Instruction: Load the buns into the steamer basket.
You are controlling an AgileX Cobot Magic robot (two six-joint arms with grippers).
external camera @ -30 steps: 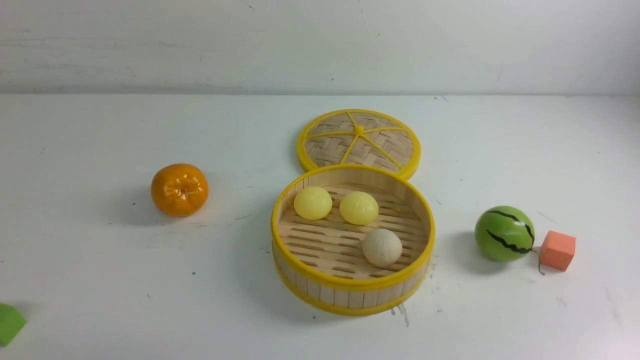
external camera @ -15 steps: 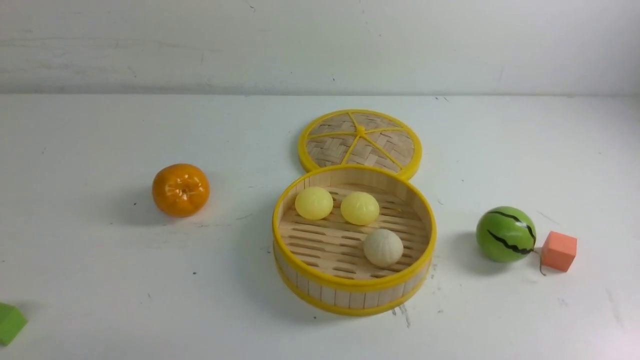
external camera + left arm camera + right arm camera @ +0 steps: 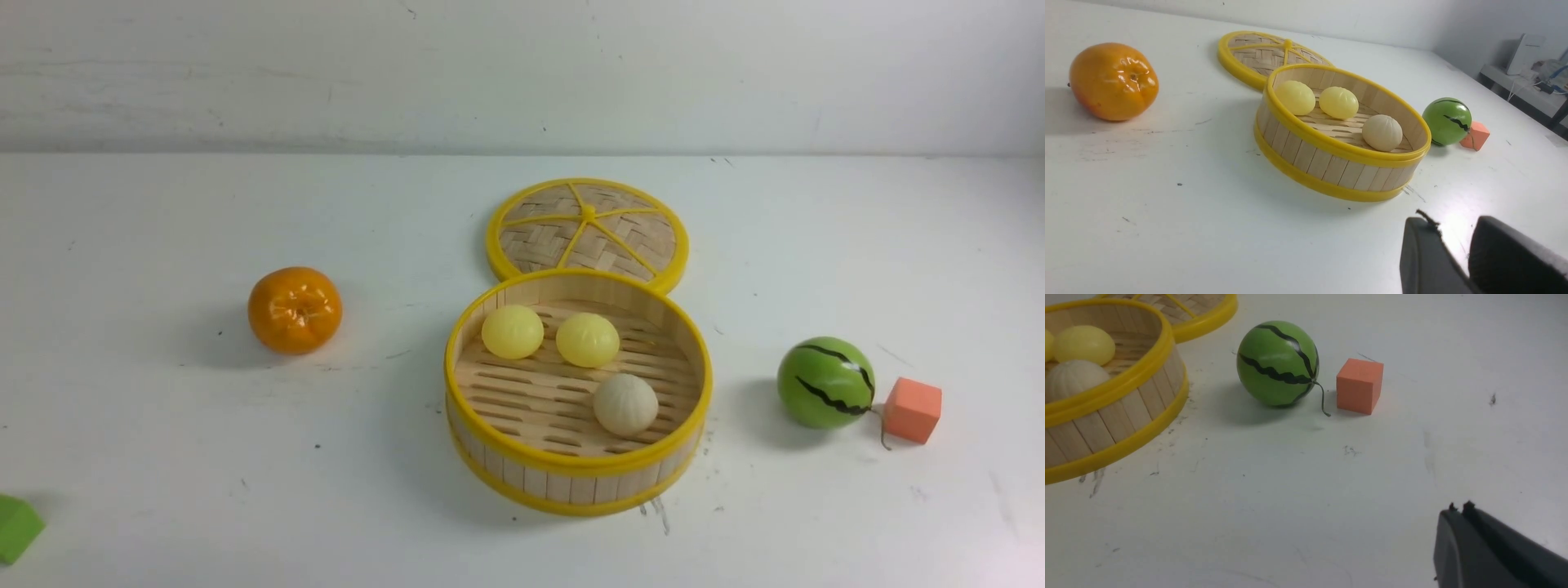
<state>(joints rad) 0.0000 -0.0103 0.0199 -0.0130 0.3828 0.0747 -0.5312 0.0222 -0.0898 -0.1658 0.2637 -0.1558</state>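
Observation:
The steamer basket [image 3: 575,467] stands at the table's middle, with pale slat walls and yellow rims. All three buns lie inside it: two glossy pale yellow buns [image 3: 512,331] [image 3: 587,340] side by side at the far side, and the matte cream-beige bun [image 3: 625,404] nearer the front right. The left wrist view shows the basket [image 3: 1331,161] and buns beyond my left gripper [image 3: 1453,222], which is slightly open, empty and well short of the basket. My right gripper [image 3: 1458,508] is shut and empty, away from the basket [image 3: 1106,416]. Neither gripper shows in the front view.
The woven lid [image 3: 588,229] lies flat just behind the basket. An orange fruit [image 3: 295,309] sits to the left. A watermelon ball [image 3: 824,382] and an orange cube [image 3: 912,410] sit to the right. A green block [image 3: 16,527] lies at the front left edge.

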